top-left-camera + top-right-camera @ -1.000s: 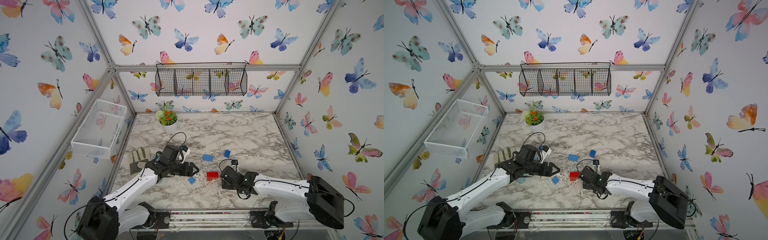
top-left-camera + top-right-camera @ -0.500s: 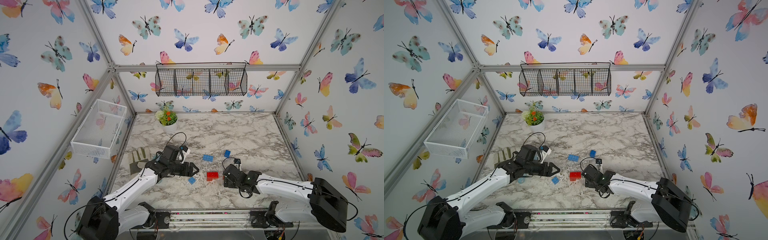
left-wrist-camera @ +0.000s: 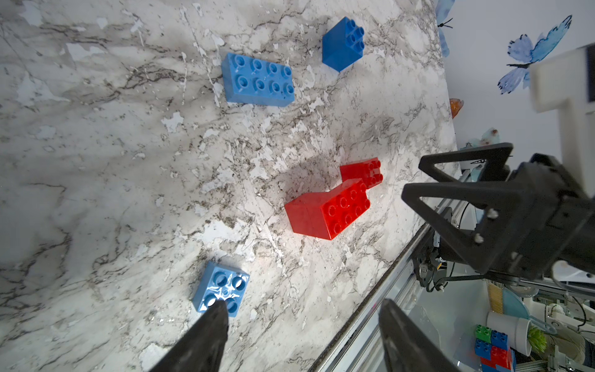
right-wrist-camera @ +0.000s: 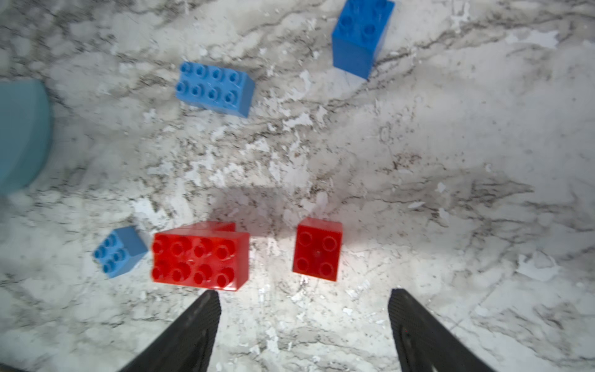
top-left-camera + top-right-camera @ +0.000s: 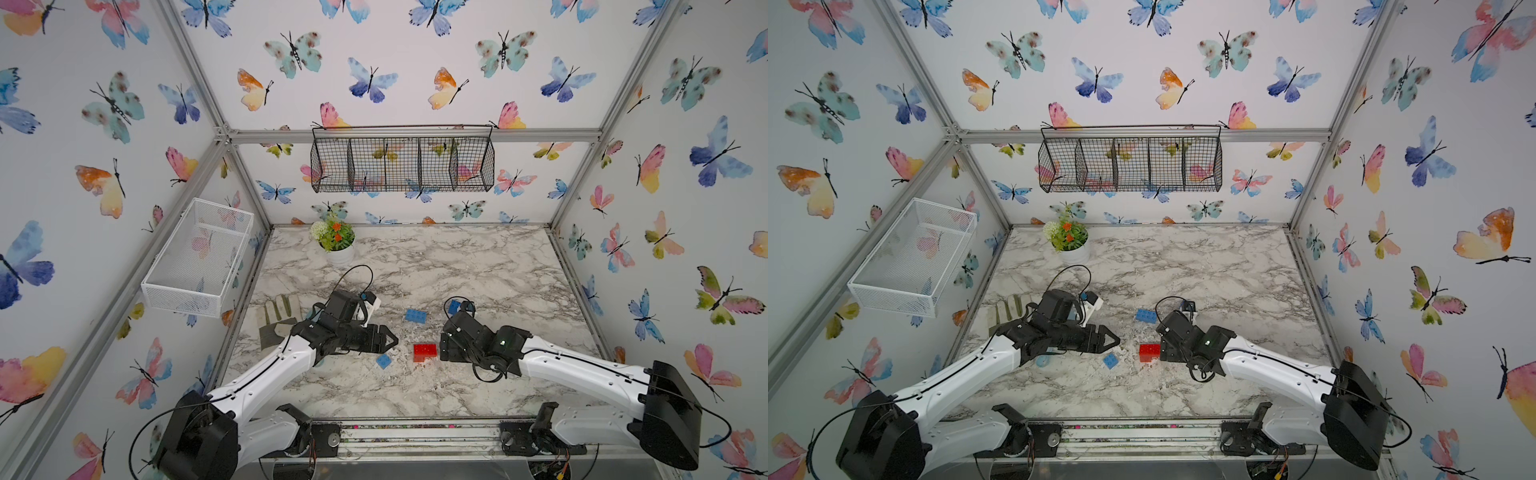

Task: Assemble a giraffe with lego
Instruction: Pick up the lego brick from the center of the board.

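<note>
Left gripper (image 3: 299, 322): jaws spread wide, nothing between them, low over the table (image 5: 478, 266). One finger (image 3: 206, 335) overlaps the small light blue square brick (image 3: 222, 288) in the left wrist view; contact cannot be told. In a top view that brick (image 5: 383, 360) sits just beside the left gripper (image 5: 388, 338).

Right gripper (image 4: 302, 306): jaws also wide, empty, pointing down near the red bricks. The red square brick (image 4: 317, 248) lies just ahead of the gap, and the red oblong brick (image 4: 199, 259) is just beside it, apart.

Lego count: 5 bricks seen apart, 3 blue and 2 red, all on the table between the two grippers. The oblong red looks tall, with a red edge showing behind it; whether it is stacked cannot be told. The blue oblong brick (image 4: 214, 88) and the dark blue square brick (image 4: 362, 35) lie farther off, apart from each other.

Beyond these: 1 pale blue mirror (image 4: 22, 135) at the left side, 1 glove (image 5: 278, 316), 1 potted plant (image 5: 334, 241) at the back, 1 black wire basket (image 5: 401, 164) and 1 white basket (image 5: 199, 253) on the walls.
</note>
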